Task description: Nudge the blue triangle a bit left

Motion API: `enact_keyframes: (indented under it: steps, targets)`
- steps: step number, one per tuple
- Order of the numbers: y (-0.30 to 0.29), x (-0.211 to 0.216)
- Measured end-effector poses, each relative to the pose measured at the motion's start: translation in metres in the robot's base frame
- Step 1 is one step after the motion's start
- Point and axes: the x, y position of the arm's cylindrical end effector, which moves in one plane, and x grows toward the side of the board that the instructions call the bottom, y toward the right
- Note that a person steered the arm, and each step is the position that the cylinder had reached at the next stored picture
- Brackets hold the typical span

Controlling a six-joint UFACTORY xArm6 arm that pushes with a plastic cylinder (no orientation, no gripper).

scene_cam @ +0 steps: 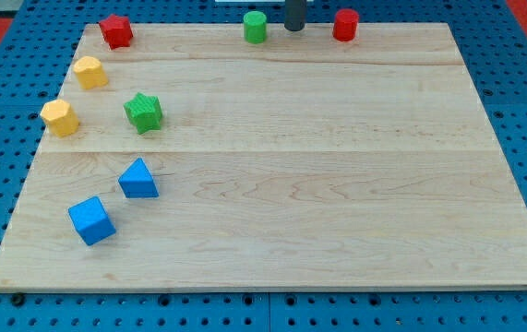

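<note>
wooden board point(337, 184) holds the blue triangle point(138, 179) lower left; my tip point(294, 29), no pincer, sits far at top.

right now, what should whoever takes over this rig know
My tip is at the view's top edge, between the green cylinder and the red cylinder, touching neither.
The blue triangle sits at lower left, just up-right of the blue cube, far from the tip.
Done: no contact with it.
Left: bring the tip to the triangle's right side and nudge it a bit left.

blue triangle point(138, 179), green star point(143, 112) — pale wooden board point(337, 184)
</note>
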Motion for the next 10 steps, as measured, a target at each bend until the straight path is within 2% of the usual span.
enact_keyframes:
  steps: [1, 2, 3, 5, 7, 10]
  targets:
    - [0.000, 0.000]
    - [0.028, 0.001]
    - [0.097, 0.000]
    - [0.092, -0.001]
    - [0.090, 0.098]
    - [0.089, 0.112]
